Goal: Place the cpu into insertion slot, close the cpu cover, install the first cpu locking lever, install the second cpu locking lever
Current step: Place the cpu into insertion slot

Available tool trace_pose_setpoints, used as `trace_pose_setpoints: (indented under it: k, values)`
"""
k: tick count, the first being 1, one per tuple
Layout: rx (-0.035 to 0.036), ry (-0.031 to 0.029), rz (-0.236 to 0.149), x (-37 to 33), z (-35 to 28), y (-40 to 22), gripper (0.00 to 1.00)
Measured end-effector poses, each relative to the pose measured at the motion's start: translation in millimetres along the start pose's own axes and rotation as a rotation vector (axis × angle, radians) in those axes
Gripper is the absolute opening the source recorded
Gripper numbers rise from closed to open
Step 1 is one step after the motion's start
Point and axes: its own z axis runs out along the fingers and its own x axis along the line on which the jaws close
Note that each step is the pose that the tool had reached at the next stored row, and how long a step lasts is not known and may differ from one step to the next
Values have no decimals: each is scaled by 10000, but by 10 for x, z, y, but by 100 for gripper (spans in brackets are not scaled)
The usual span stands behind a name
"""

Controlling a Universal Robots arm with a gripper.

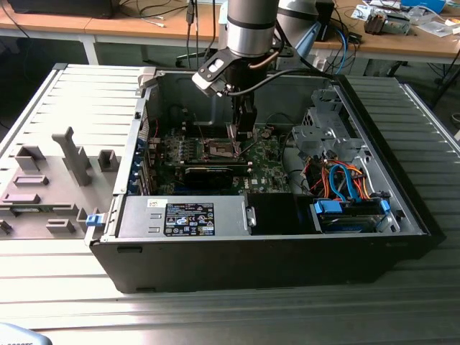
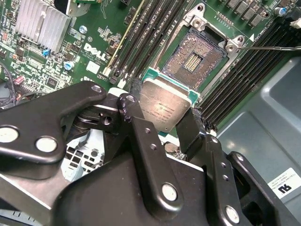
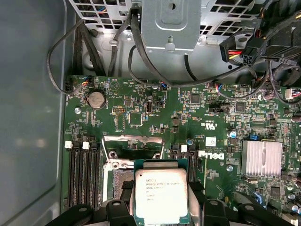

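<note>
The small flat square cpu (image 2: pixel 164 110) with its grey metallic face is clasped at two opposite edges by the jaws of the black gripper (image 1: pixel 246 129) and is held close over the open, silver-rimmed square insertion slot (image 2: pixel 193 59). The slot is flanked by long black memory slots (image 2: pixel 150 33) on the green circuit board (image 3: pixel 141 108); a finned silver heatsink (image 3: pixel 261 157) is set well apart.

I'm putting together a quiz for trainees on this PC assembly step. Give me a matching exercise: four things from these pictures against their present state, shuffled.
Things:
1. chip
2. socket
3. socket cover
4. heatsink

States:
A. swung up, open
B. clamped in the gripper, above the board
C. empty, contacts exposed
D. silver fins, sitting on the green board

Pairs: 1-B, 2-C, 3-A, 4-D
</note>
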Motion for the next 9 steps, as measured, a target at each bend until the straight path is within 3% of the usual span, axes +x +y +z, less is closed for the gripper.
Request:
trace_pose_setpoints:
  k: [2, 4, 9]
  values:
    - [0, 0, 0, 0, 3, 0, 54]
    - [0, 1, 0, 3, 82, -1, 54]
    - [0, 0, 0, 3, 83, -4, 54]
